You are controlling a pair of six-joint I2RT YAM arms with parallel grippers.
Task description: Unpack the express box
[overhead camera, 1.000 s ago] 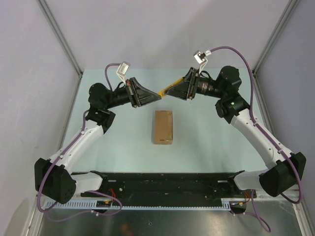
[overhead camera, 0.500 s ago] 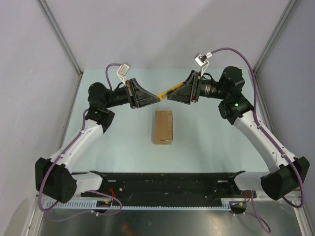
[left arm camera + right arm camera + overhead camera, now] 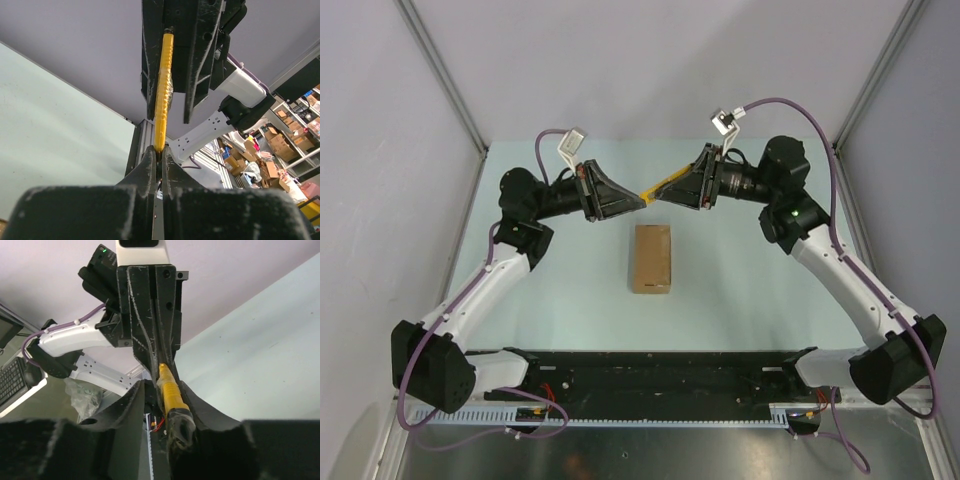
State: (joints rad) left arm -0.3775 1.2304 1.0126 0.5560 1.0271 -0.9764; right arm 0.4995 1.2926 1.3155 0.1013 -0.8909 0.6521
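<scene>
The express box [image 3: 652, 258], a plain brown carton, lies shut on the table below both grippers. A yellow utility knife [image 3: 665, 185] hangs in the air between them. My left gripper [image 3: 642, 199] is shut on one end of the knife [image 3: 164, 85], its fingertips [image 3: 149, 159] pinching it. My right gripper [image 3: 658, 194] stands around the other end. In the right wrist view the knife [image 3: 171, 392] rests against one finger [image 3: 192, 407] and a gap separates it from the other finger [image 3: 134, 407], so this gripper [image 3: 162, 386] is open.
The pale green table [image 3: 740, 280] is walled by grey panels on three sides. A black rail [image 3: 650, 365] runs along the near edge between the arm bases.
The right gripper's jaws have narrowed around the knife and its wrist has shifted slightly. The left gripper, the knife and the box stay where they were.
</scene>
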